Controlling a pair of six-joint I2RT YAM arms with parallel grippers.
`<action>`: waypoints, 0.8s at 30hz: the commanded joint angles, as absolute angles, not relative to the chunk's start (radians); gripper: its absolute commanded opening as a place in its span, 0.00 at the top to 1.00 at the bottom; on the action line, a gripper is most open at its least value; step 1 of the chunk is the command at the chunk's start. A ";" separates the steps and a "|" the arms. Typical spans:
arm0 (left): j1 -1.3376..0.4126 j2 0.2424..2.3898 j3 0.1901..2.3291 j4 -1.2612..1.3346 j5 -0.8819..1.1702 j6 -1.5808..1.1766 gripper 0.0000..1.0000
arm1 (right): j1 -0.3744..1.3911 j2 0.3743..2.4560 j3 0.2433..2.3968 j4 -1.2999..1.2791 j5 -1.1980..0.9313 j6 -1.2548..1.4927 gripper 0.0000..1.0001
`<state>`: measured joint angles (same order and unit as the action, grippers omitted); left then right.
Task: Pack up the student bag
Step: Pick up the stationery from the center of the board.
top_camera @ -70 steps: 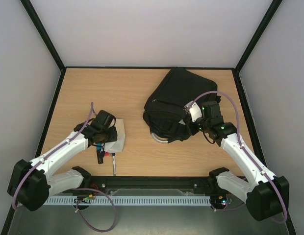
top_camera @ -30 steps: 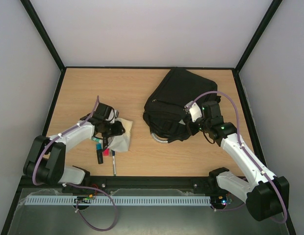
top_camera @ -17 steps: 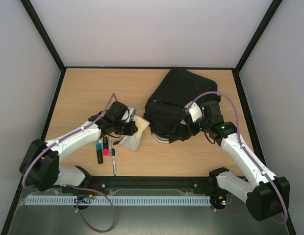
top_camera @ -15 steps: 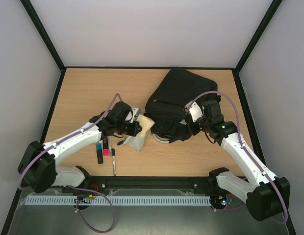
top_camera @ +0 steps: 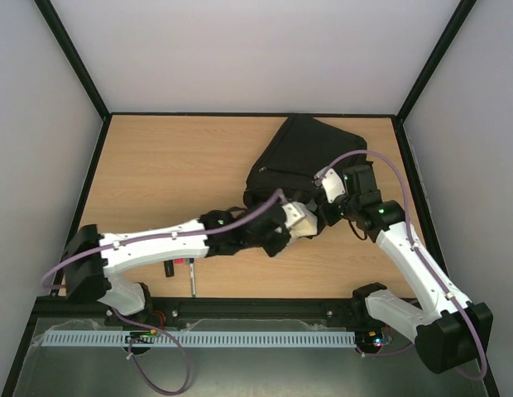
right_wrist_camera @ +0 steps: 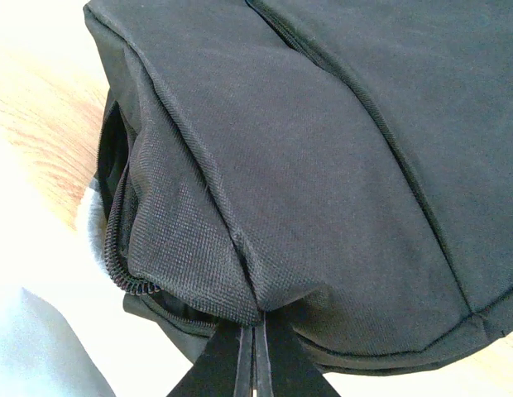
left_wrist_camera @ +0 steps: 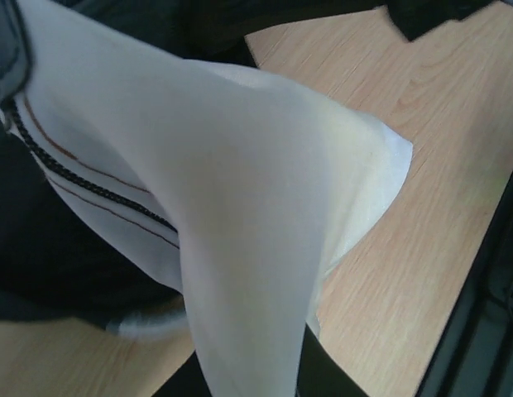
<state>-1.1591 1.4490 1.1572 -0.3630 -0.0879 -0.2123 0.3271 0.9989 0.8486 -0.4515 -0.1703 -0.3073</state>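
Table [top_camera: 157, 165]: wood top w/ black rim, walls close on left, right and far sides. Wide stretch of bare wood showing far left; near-right strip beside the right arm [top_camera: 414, 265] also open.

Bag [top_camera: 302, 153]: black, lying flat far right of centre, far corner just short of the far rim, right edge apart from the right rim. Mouth facing near, zip edge gaping in right wrist view.

Left arm [top_camera: 157, 241]: stretched low and long across the near half, base near left, wrist reaching to the bag's mouth.

Right arm: elbow near right, forearm angled far-left, wrist over the bag's near edge.

White bundle [top_camera: 303, 220]: soft, folded, touching the bag's mouth; pinched tight in left gripper [top_camera: 290, 225].

Right gripper [right_wrist_camera: 255, 351]: fingers fully together, nipping the bag's seam at the mouth.

Pens [top_camera: 191, 281]: near left, partly under the left arm.
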 commanded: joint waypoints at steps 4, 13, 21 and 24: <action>-1.320 1.623 1.298 -0.311 -0.564 0.149 0.98 | 0.324 0.933 0.933 -0.521 -0.222 -0.323 0.99; -1.335 1.742 1.272 -0.026 -0.781 0.506 0.98 | 0.324 0.866 0.924 -0.605 -0.285 -0.359 0.99; -1.308 1.833 1.235 0.319 -0.779 0.813 0.98 | 0.324 0.830 0.922 -0.643 -0.358 -0.364 0.99; -1.276 1.873 1.190 0.514 -0.787 0.962 0.98 | 0.324 0.821 0.924 -0.654 -0.379 -0.371 0.99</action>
